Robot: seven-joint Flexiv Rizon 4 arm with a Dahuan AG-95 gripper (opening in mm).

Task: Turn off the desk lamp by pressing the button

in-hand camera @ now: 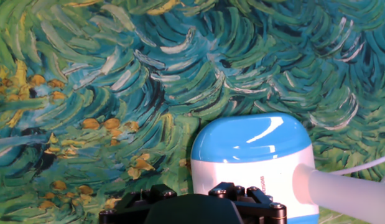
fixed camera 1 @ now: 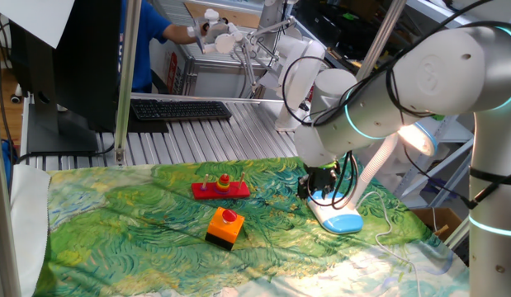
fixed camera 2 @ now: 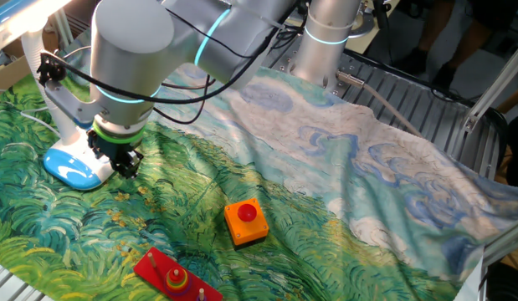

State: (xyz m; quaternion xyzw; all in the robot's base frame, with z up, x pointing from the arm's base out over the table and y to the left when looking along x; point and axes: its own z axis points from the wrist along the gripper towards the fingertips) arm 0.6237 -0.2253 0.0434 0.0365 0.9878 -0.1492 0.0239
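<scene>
The white desk lamp stands on the painted cloth with its oval, blue-rimmed base (fixed camera 1: pixel 339 218) at the right, its bendy neck (fixed camera 1: pixel 376 169) rising to the glowing head (fixed camera 1: pixel 416 139). The base also shows in the other fixed view (fixed camera 2: pixel 73 167) and in the hand view (in-hand camera: pixel 251 155). I cannot pick out the button on the base's white surface. My gripper (fixed camera 1: pixel 319 186) hangs pointing down just beside and above the base's edge (fixed camera 2: pixel 125 160). In the hand view only its black body (in-hand camera: pixel 192 208) shows at the bottom, and the fingertips are hidden.
An orange-yellow box with a red round knob (fixed camera 1: pixel 225 224) (fixed camera 2: pixel 246 221) sits mid-cloth. A red board with pegs and rings (fixed camera 1: pixel 220 188) (fixed camera 2: pixel 171 276) lies near it. A keyboard (fixed camera 1: pixel 181 109) and a person in blue are behind the table.
</scene>
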